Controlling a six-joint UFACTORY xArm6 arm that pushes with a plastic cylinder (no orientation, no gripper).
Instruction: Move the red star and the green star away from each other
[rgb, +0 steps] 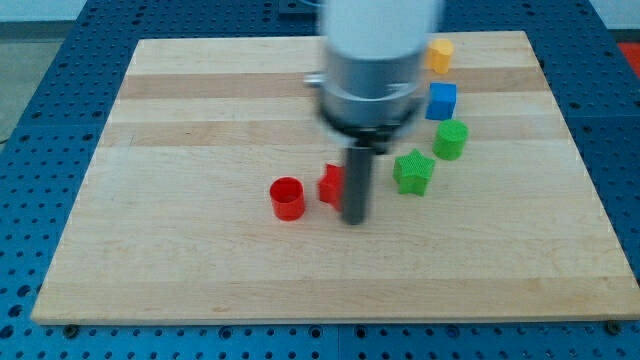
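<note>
Six blocks: you see them all in the table's middle and toward its right edge.
Tip: your rod's tip is moving fast just right of the red star, touching or nearly so; you cannot tell which.
Hand: none fitted, so nothing opens or closes.
Red star: mid-table, partly hidden behind the rod.
Green star: right of the rod, apart from it.
Red cylinder: just left of the red star.
Green cylinder: up-right of the green star.
Blue cube: above that.
Yellow block: near the top edge.
</note>
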